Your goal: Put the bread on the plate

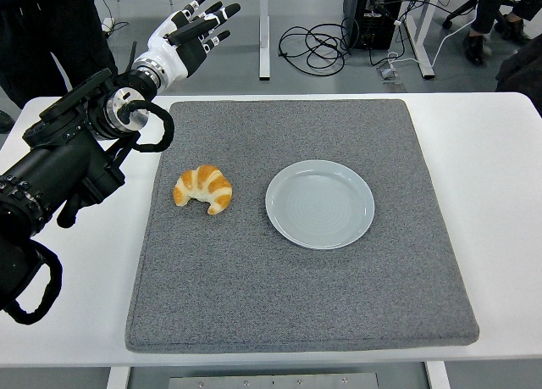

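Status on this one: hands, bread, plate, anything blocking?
Left hand open, raised past the table's far left edge, holding nothing. Right arm not in view. Croissant on grey mat, left of the plate, apart from it. Plate bare, nothing between them.

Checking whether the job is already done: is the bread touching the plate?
Apart. The head view shows a strip of grey mat between the bread and the plate.

I see the croissant (204,189) on the grey mat (254,287), just left of the empty plate (319,203). My left hand (191,37) is raised, fingers spread.
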Available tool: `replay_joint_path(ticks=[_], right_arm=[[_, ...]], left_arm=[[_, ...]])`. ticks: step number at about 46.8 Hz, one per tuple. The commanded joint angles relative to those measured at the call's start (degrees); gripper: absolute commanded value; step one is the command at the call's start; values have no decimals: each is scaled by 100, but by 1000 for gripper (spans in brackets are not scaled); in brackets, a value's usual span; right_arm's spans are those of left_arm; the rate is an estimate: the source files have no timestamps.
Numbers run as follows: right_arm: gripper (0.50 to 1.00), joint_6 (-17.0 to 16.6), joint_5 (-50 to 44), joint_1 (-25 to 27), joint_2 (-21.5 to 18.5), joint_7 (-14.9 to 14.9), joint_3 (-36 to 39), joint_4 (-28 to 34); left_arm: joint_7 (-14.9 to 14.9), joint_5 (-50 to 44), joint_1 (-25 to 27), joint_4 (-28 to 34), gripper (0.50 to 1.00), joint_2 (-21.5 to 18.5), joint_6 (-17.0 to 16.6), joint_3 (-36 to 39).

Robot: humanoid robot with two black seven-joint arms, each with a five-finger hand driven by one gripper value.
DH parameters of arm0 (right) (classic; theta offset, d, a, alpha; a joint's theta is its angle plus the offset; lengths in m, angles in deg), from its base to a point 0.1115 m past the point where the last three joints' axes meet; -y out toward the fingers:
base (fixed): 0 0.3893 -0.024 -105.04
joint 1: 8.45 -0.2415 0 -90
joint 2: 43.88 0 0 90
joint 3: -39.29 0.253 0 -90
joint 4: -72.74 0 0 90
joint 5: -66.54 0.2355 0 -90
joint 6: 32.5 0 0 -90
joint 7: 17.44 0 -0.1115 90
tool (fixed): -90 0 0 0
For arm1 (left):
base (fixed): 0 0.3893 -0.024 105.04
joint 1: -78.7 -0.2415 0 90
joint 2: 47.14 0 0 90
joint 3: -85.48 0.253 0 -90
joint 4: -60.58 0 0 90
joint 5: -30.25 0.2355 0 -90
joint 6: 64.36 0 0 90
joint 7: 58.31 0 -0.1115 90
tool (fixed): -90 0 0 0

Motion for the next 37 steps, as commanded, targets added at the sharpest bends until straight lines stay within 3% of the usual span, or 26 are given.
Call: replay_joint_path(ticks=[1, 37], right_arm=[[1000, 0, 8, 1, 0, 0, 7, 0], [1000, 0, -1, 1, 0, 0, 7, 0]], left_arm=[[0, 0, 7, 7, 977, 0, -5, -10], [-9, 9, 87, 24, 978, 0, -23, 60]])
